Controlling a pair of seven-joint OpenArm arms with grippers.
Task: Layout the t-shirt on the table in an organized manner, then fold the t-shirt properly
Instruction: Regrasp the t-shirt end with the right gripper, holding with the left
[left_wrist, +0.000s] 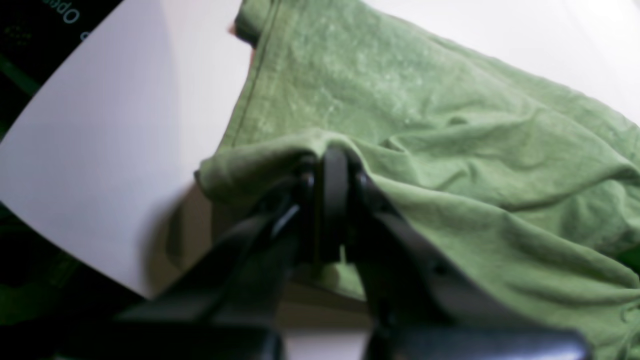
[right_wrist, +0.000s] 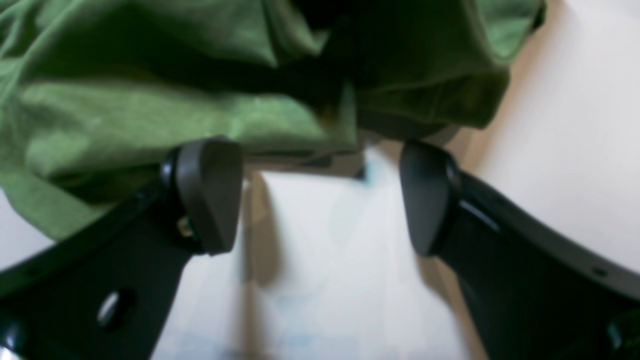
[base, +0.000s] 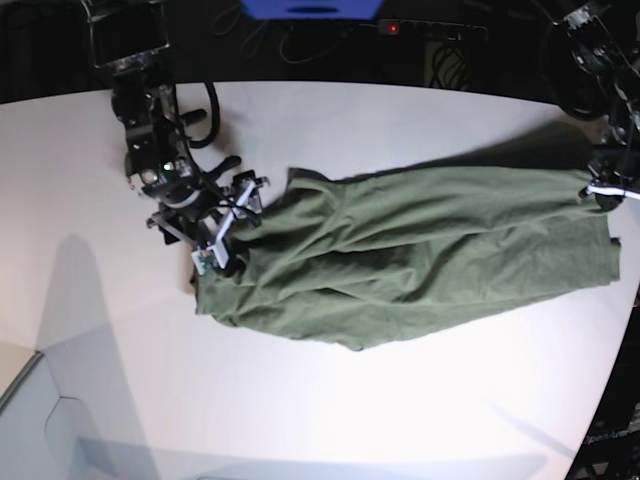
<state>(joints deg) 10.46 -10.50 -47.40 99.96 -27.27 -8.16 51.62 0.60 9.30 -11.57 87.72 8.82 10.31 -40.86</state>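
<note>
My left gripper (left_wrist: 327, 170) has its jaws pressed together on a fold of the t-shirt (left_wrist: 450, 165); olive-green cloth bunches over the black fingertips and drapes away from them toward my right gripper; a stitched hem runs up from the pinch along the shirt's edge, bare white tabletop beside it; the wrist view is blurred, so the finer detail of the pinch is unclear.

My right gripper (right_wrist: 320, 197) has its jaws spread wide; both dark pads (right_wrist: 212, 192) are bare, nothing between them but white table (right_wrist: 575, 150); the t-shirt (right_wrist: 150, 115) lies just beyond the pads, a rumpled edge right at the tip of one pad; cannot tell whether it touches.

In the base view the t-shirt (base: 420, 255) lies stretched out long across the middle of the table (base: 300, 420), wrinkled, with lengthwise folds; one end sits under my right gripper (base: 218, 250) at the shirt's near-left end; the other end reaches my left gripper (base: 603, 193) at the table's curved edge, where the cloth is pulled up to a corner; part of the shirt hangs raised off the tabletop, the rest lies rumpled on it.
</note>
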